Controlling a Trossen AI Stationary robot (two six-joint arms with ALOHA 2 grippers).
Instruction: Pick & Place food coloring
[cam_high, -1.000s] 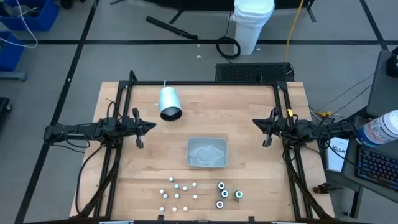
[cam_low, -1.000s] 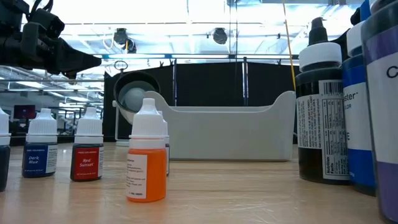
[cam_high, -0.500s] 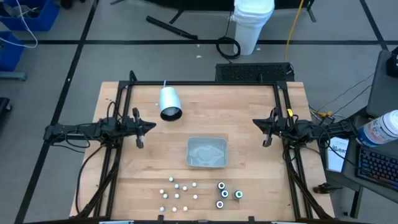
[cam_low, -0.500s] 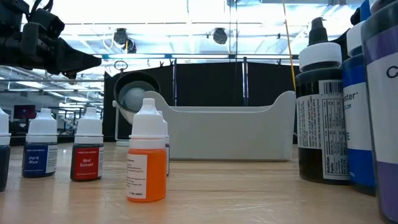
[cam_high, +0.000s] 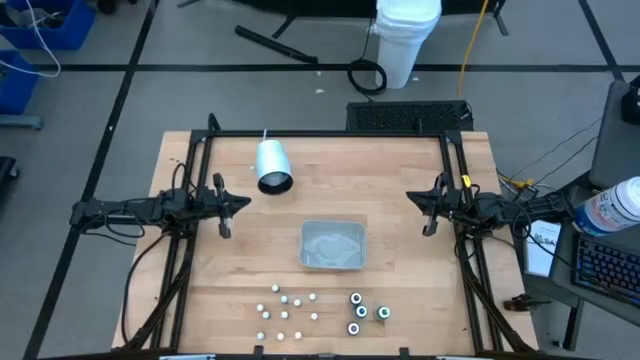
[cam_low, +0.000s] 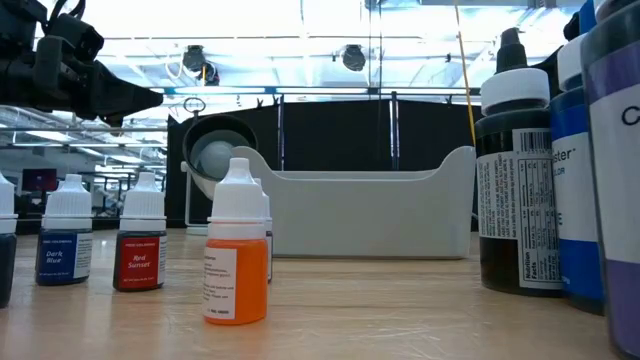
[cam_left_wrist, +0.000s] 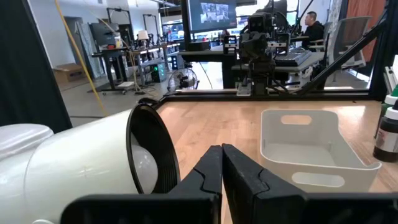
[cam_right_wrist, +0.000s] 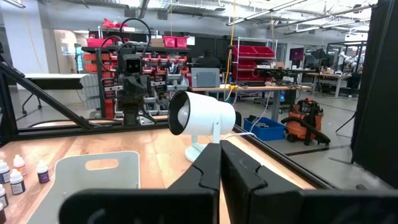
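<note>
The food coloring bottles (cam_high: 288, 308) stand upright in a loose cluster near the table's near edge, small ones with white caps, and a few wider ones (cam_high: 360, 312) to their right. In the low view an orange bottle (cam_low: 237, 245) stands closest, with blue and red ones (cam_low: 139, 240) beside it and large dark bottles (cam_low: 517, 180) at the right. My left gripper (cam_high: 236, 204) hovers shut at the table's left side, and its own view shows it (cam_left_wrist: 221, 163) shut. My right gripper (cam_high: 418, 203) hovers shut at the right side, also shut in its own view (cam_right_wrist: 220, 160). Neither touches anything.
A grey rectangular tray (cam_high: 333, 245) sits in the middle of the table, between the grippers and the bottles. A white cylinder-shaped device (cam_high: 272, 166) lies on its stand at the far left. A black frame (cam_high: 325, 135) borders the table. A person sits in the room beyond (cam_left_wrist: 313, 26).
</note>
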